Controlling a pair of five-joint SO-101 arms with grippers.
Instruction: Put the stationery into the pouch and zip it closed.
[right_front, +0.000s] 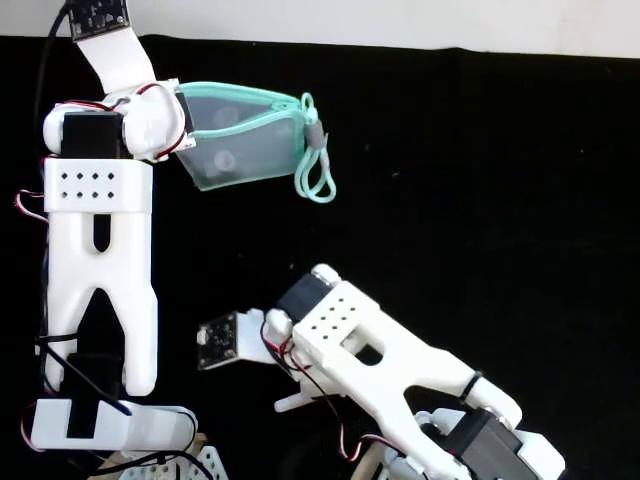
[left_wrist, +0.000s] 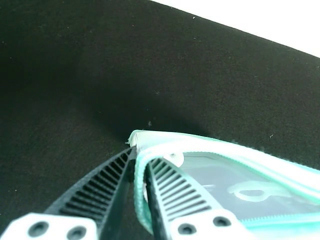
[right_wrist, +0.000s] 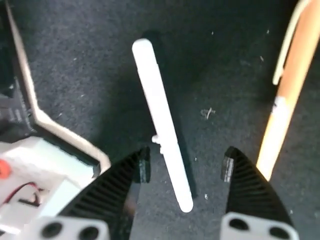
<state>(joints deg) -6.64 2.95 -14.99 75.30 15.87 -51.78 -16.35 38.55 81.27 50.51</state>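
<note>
A translucent pouch (right_front: 245, 135) with a mint-green zip edge and a looped cord (right_front: 316, 170) sits at the far left of the black table. My left gripper (right_front: 180, 125) is shut on its near end. In the left wrist view the two fingers (left_wrist: 165, 187) pinch the pouch's corner (left_wrist: 145, 142), and the pouch (left_wrist: 240, 185) stretches away from them. My right gripper (right_wrist: 185, 162) is open, low over the table near the front edge. A white pen (right_wrist: 160, 120) lies between its fingertips. An orange pen (right_wrist: 287, 95) lies just outside one finger.
The right arm (right_front: 390, 360) reaches in from the front right corner. A white arm base with wiring (right_wrist: 45, 155) sits close beside the white pen. Bare black cloth (right_front: 500, 200) covers the middle and right of the table. A white wall strip (right_front: 400, 25) runs along the far edge.
</note>
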